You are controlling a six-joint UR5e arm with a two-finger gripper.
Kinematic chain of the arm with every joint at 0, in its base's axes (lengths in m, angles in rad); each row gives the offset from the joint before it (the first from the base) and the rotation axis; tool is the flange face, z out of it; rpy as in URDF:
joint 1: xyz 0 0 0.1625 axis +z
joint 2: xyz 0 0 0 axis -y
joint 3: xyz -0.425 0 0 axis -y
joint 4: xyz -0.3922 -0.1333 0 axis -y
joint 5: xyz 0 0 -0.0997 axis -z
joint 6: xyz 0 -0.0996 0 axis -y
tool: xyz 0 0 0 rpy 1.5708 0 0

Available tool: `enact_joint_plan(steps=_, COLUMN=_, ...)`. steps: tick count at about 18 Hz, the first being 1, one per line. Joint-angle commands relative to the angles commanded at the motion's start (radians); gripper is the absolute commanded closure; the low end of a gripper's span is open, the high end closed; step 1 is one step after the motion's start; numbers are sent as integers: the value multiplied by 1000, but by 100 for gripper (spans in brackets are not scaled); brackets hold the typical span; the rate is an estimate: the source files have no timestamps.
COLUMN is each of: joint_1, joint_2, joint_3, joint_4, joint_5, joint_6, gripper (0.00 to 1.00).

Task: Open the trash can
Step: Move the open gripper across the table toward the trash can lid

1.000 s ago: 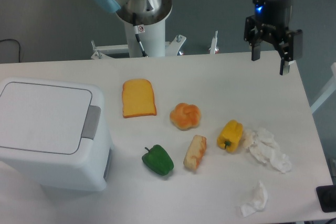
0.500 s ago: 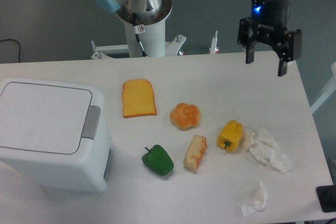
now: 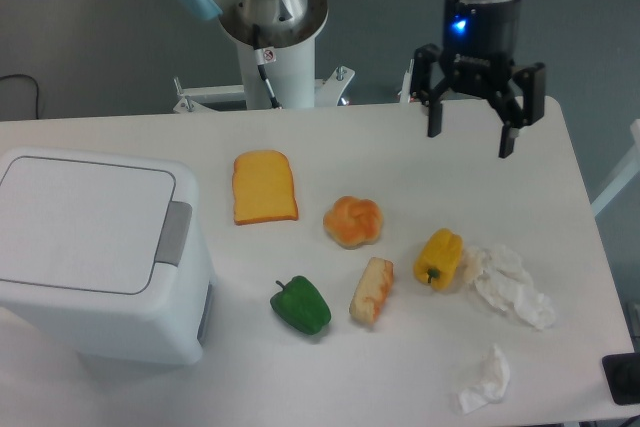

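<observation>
The trash can (image 3: 95,252) is a large white boxy bin at the left of the table, its flat lid down and a grey push-button latch (image 3: 176,233) on its right side. My gripper (image 3: 470,137) hangs open above the far right part of the table, well away from the bin, with nothing between its fingers.
On the table lie a slice of toast (image 3: 264,186), a bread roll (image 3: 354,221), a green pepper (image 3: 300,305), a bread stick (image 3: 371,290), a yellow pepper (image 3: 439,258) and crumpled tissues (image 3: 513,285), (image 3: 486,379). The arm's base (image 3: 270,27) stands at the back.
My gripper has moved left along the back of the table, toward the middle, and has turned somewhat about its axis. It stays open. Nothing on the table has moved.
</observation>
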Motion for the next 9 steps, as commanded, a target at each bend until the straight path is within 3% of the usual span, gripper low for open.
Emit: enact_joint_plan(steps=9, joint_1=-124, joint_2=-23, joint_3=43, joint_4=-2, joint_5=-5, joint_6=-345, gripper=0)
